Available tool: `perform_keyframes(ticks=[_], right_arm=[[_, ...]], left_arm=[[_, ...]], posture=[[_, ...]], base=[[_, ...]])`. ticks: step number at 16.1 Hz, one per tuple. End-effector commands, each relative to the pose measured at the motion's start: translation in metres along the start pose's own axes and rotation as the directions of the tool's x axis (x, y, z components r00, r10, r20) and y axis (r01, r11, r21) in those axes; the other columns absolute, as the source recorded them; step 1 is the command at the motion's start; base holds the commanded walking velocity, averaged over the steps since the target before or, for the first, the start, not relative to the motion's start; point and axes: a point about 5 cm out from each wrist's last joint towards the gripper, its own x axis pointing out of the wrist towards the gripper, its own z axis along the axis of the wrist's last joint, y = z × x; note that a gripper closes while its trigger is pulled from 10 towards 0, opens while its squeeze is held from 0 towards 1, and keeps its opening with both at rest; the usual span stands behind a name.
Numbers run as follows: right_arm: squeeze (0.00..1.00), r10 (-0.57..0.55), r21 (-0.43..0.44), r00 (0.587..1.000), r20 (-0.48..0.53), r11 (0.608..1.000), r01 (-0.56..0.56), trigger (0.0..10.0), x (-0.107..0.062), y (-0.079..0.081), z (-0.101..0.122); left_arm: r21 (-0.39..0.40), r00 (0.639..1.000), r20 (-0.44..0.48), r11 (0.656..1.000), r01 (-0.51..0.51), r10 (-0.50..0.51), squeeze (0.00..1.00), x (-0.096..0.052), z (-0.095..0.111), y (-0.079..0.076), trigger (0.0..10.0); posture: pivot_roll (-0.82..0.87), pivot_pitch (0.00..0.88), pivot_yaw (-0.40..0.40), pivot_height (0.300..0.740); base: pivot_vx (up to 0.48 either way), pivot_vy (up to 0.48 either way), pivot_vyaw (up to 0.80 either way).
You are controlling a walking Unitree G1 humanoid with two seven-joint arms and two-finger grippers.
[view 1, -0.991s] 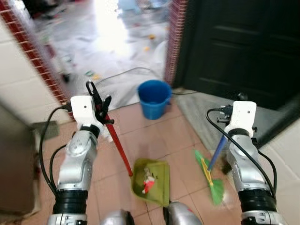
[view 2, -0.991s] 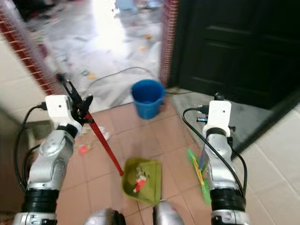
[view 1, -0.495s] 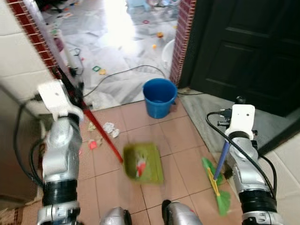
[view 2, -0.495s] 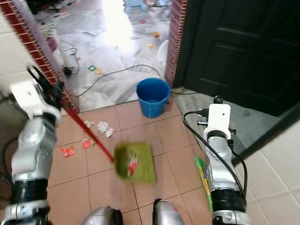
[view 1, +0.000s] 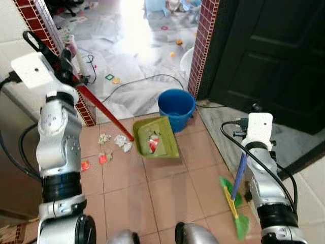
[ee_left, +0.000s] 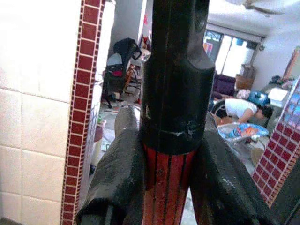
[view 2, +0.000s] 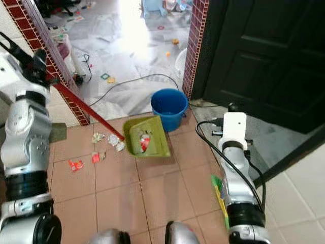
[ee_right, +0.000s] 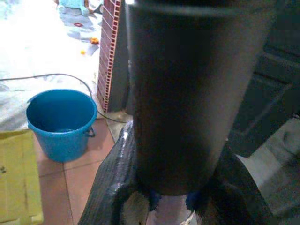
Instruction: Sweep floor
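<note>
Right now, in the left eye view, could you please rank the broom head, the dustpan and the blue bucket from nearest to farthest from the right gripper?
1. Broom head: on the tiles just below the right gripper, which holds its handle.
2. Dustpan: farther, to the robot's left, holding litter.
3. Blue bucket: beyond the dustpan, by the brick pillar. Dustpan and bucket sit together, so their order is close.

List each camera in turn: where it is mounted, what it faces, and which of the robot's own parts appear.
Left eye view: on the head, looking down at the tiled floor; both silver arms, the green dustpan beside the blue bucket, the green broom.
Right eye view: the head's other eye, same scene.
Left wrist view: along the left gripper, clamped on the dustpan's red handle.
Right wrist view: along the right gripper, clamped on the broom handle.
The bucket appears in the eye views and the right wrist view.
</note>
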Motion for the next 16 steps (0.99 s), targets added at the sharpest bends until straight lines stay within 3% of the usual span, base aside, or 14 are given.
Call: perform_keyframes(ticks=[1,4,16], right_arm=[[0.00,0.019,0.010,0.999,0.026,1.000,-0.020,10.0,0.002,0.004,0.005],[0.00,0.028,0.012,0.999,0.027,1.000,-0.028,10.0,0.002,0.006,0.005],[0.00,0.041,0.021,0.998,0.042,0.999,-0.042,10.0,0.002,0.009,0.007]], left_arm=[[-0.056,0.995,0.102,0.998,-0.003,0.009,0.00,0.009,0.026,-0.005,10.0],[-0.058,0.990,0.140,0.998,-0.007,0.015,0.00,0.018,0.037,-0.006,10.0],[-0.048,0.986,0.152,0.997,-0.054,0.061,0.00,0.025,0.038,0.002,10.0]], posture=[[-0.06,0.090,0.035,0.740],[-0.06,0.090,0.037,0.740],[-0.06,0.094,0.040,0.740]], base=[[0.435,0.000,0.00],[0.442,0.000,0.00],[0.447,0.000,0.00]])
